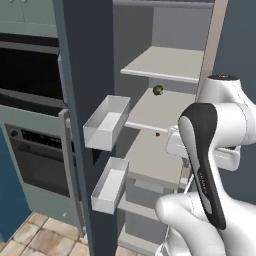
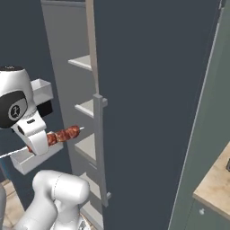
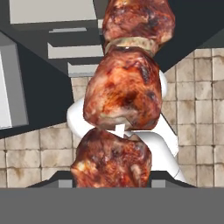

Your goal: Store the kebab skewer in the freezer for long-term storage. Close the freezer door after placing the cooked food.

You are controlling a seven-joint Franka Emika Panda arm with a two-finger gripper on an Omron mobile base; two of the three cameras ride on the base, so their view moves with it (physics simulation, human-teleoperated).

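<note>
Kebab skewer point(image 3: 121, 94), a thin pale stick threaded with reddish-brown meat chunks, is clamped between the two dark finger tips of the white arm's gripper point(image 3: 112, 181); in the hand view the chunks rise directly from the jaws. In the right base view the skewer point(image 2: 63, 134) lies roughly level, pointing toward the open dark slate-blue freezer point(image 2: 148, 90), outside the compartment. Nearer the base, the open slate-blue freezer door point(image 1: 85, 100) carries two white inner bins point(image 1: 106, 122). Farther in, pale grey shelves point(image 1: 165, 65) are stacked. A small round green item point(image 1: 158, 90) rests on the second shelf. A grey built-in oven point(image 1: 35, 145) stands left of the door.
</note>
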